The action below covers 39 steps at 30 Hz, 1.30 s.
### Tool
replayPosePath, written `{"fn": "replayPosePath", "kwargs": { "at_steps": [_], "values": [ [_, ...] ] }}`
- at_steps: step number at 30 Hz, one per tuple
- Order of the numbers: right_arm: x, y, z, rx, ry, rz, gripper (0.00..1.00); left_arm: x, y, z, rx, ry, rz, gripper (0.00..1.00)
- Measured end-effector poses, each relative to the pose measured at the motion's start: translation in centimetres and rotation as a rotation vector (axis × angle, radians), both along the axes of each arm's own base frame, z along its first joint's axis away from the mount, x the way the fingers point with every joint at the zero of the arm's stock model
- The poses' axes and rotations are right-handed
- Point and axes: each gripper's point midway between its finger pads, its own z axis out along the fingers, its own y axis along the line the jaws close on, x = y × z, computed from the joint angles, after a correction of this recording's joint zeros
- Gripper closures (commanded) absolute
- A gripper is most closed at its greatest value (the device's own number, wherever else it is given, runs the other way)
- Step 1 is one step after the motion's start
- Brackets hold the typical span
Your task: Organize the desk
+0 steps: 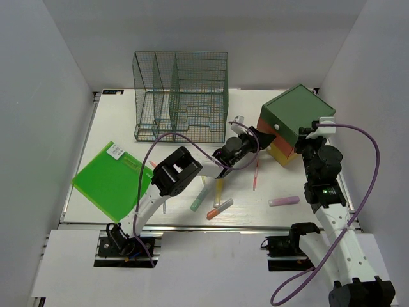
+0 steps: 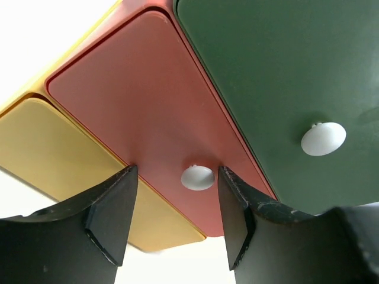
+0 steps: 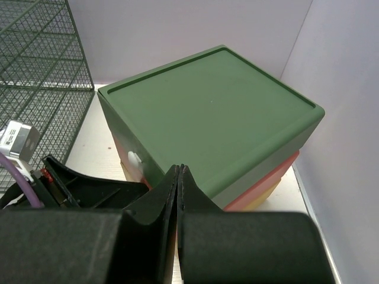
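Note:
The white desk (image 1: 115,121) carries a stacked drawer box (image 1: 295,118) at the back right, with green, red and yellow drawers. My left gripper (image 1: 264,137) is at the box's front and stands open. In the left wrist view its fingers (image 2: 112,207) straddle the white knob (image 2: 198,177) of the red drawer (image 2: 136,100) without touching it. The green drawer's knob (image 2: 323,139) shows to the right. My right gripper (image 3: 179,170) is shut and empty, hovering at the near edge of the box's green top (image 3: 213,100).
A green wire-mesh rack (image 1: 181,96) stands at the back centre. A green folder (image 1: 108,180) lies at the left. Loose pens lie mid-desk: pink (image 1: 256,173), purple (image 1: 284,201), green (image 1: 199,200), yellow (image 1: 218,190) and orange-tipped (image 1: 219,209).

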Motion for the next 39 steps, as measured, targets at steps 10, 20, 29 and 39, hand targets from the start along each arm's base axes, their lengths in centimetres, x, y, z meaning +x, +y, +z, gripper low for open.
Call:
{"fn": "replayPosePath", "kwargs": {
  "at_steps": [10,20,29,39],
  "values": [
    [-0.1,-0.1,-0.4,-0.005,0.004,-0.002,1.0,0.3,-0.4,0.8,-0.04,0.011,-0.003,0.59],
    [-0.1,-0.1,-0.3,-0.005,0.0,-0.002,1.0,-0.2,0.0,1.0,-0.088,0.018,-0.007,0.7],
    [0.0,-0.2,-0.3,-0.005,-0.003,-0.006,1.0,-1.3,1.4,0.9,-0.103,0.021,-0.009,0.78],
    [0.0,-0.2,-0.5,-0.008,0.001,-0.003,1.0,-3.4,4.2,1.1,-0.062,0.041,-0.006,0.51]
  ]
}}
